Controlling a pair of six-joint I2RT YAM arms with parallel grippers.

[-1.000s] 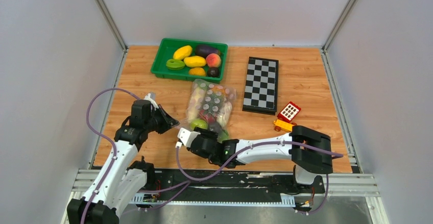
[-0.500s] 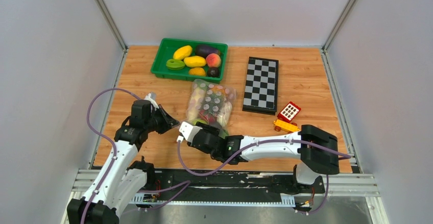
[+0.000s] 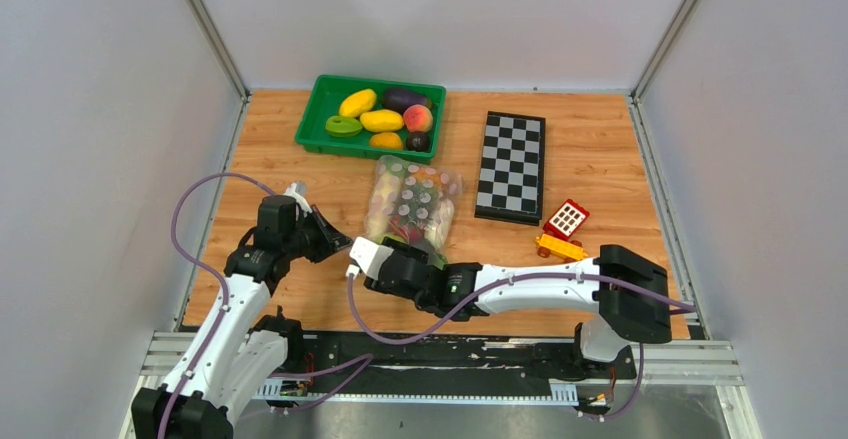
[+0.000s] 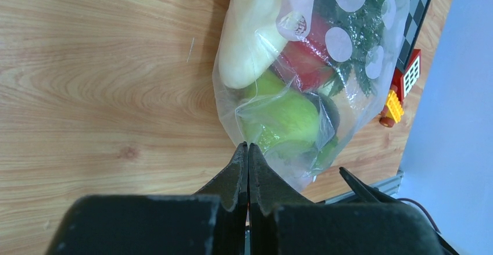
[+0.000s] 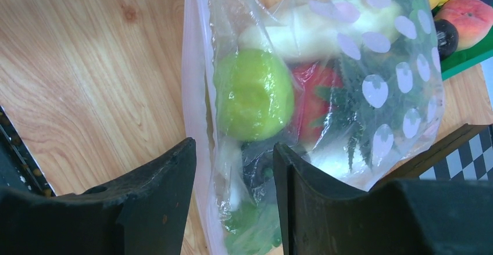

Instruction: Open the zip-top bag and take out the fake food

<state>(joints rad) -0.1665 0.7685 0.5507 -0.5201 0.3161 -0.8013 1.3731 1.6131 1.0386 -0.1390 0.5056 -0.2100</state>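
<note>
One wooden bench (image 3: 600, 159) carries everything, and the largest thing on it that matters is the zip-top bag (image 3: 412, 204). It lies flat near the middle, its long axis running from the arms' side away toward the green tray (image 3: 318, 119), with the chessboard (image 3: 512, 164) close by on its right. Both arms reach to the bag's near end. The right end effector (image 5: 232, 150) is spread, its two fingers straddling that end from above. The left end effector (image 4: 248, 150) has its fingers pressed together, the tip touching the bag's near left corner; whether any film is caught between them I cannot tell. Inside the bag the green pear (image 5: 253, 95) sits nearest the mouth, with the red apple (image 5: 311, 107), long white radish (image 5: 314, 28) and leafy green piece (image 5: 360, 75) packed beyond it. Smallest, and the thing the next move likely turns on, is the pink zip strip (image 5: 195, 92). It runs across the bag's long axis, along the right end effector's own line, just inside one of its fingers, so the right arm looks better placed to grip it.
</note>
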